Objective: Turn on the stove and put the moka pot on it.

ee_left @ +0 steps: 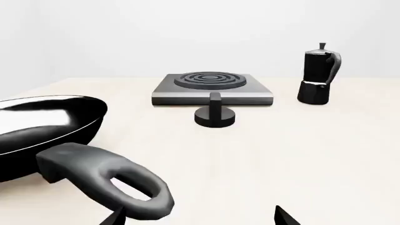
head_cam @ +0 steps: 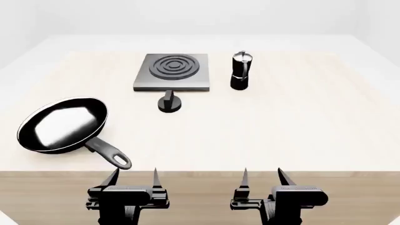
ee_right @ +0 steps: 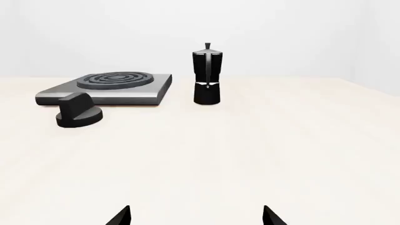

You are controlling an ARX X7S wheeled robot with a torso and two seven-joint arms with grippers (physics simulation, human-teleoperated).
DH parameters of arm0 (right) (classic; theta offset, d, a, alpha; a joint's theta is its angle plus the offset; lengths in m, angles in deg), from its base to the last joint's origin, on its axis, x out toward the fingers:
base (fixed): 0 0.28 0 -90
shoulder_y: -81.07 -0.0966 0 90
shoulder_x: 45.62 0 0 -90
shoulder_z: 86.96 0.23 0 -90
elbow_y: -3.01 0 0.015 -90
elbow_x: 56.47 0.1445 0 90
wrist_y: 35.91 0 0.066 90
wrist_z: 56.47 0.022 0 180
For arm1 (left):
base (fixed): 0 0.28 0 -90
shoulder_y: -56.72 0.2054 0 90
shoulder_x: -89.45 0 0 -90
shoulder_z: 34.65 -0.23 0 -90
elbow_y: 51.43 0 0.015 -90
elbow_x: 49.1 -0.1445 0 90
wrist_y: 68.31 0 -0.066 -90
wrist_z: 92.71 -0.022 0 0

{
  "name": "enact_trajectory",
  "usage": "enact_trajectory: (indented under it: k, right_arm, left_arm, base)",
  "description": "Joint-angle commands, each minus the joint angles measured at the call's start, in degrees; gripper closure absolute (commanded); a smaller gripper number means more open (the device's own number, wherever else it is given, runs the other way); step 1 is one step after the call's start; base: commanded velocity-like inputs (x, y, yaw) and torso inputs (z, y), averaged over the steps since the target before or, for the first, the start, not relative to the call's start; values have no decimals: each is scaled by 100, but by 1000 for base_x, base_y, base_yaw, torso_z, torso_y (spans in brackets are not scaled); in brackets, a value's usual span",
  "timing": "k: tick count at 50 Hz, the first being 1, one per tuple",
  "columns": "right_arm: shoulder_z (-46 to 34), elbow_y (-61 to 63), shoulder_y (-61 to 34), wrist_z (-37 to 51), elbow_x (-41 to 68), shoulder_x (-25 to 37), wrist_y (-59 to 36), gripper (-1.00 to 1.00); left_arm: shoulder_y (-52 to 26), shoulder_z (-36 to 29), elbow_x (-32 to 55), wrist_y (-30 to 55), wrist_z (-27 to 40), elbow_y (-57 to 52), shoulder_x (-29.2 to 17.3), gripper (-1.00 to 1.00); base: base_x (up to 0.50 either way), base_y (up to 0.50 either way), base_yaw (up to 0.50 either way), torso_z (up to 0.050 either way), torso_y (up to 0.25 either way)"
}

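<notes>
Both grippers sit at the bench's [head_cam: 300, 140] near edge: left gripper [head_cam: 136, 177] w/ fingers spread, nothing between them; right gripper [head_cam: 262, 176] likewise spread and holding nothing. Just past the left one, frying pan [head_cam: 62, 124] lies near the left edge, handle pointing back toward the near edge. Further in, the knob [head_cam: 169, 102] stands just in front of the stove [head_cam: 172, 71], ridge pointing at the plate. Moka pot [head_cam: 240, 70] upright on the bench just beside the stove's right side, toward the far edge, not on the rings.
</notes>
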State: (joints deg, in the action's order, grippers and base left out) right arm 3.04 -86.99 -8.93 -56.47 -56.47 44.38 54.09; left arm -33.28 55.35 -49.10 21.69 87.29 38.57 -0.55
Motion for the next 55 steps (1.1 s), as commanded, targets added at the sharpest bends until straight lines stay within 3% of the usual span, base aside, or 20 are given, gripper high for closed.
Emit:
enact_trajectory:
  k: [1, 2, 3, 14, 23, 28, 34, 41, 55]
  right_arm:
    - [-85, -55, -13, 84, 68, 68, 43, -100]
    - [-115, 315, 11, 99, 124, 112, -351, -100]
    - [-134, -3, -23, 123, 150, 130, -58, -100]
    - [-240, 371, -91, 359, 387, 274, -381, -100]
    - [-180, 2073, -627, 578, 501, 497, -1459, -100]
    - [-231, 3383, -1031, 676, 473, 686, -2362, -100]
    - [-154, 3940, -1416, 698, 608, 759, -2818, -100]
    - [29, 4510, -1887, 760, 894, 806, -3615, -100]
    - [-39, 4656, -1870, 843, 952, 874, -3639, -100]
  left_arm:
    - [12, -95, 78, 12, 95, -25, -78, -100]
    - [34, -145, 48, 63, 162, -69, -109, -100]
    - [45, -176, 32, 122, 211, -136, -139, -100]
    - [42, -434, -60, -28, 515, -292, -311, -100]
    - [-122, -433, -456, 1151, 667, -2316, -604, -100]
    - [-513, -512, -944, 2201, 608, -3626, -805, -100]
    - [-1070, -514, -1010, 3044, 332, -4669, -918, -100]
    - [-1551, -941, -1465, 3863, 181, -5330, -1001, -100]
    - [-1419, -684, -1124, 3664, 174, -5484, -974, -100]
  base:
    - [0, 0, 0, 0, 0]
    - [0, 0, 0, 0, 0]
    - [0, 0, 0, 0, 0]
    - [0, 0, 0, 0, 0]
    - [0, 0, 0, 0, 0]
    - [0, 0, 0, 0, 0]
    - [0, 0, 0, 0, 0]
    - [0, 0, 0, 0, 0]
    - [0, 0, 0, 33, 4]
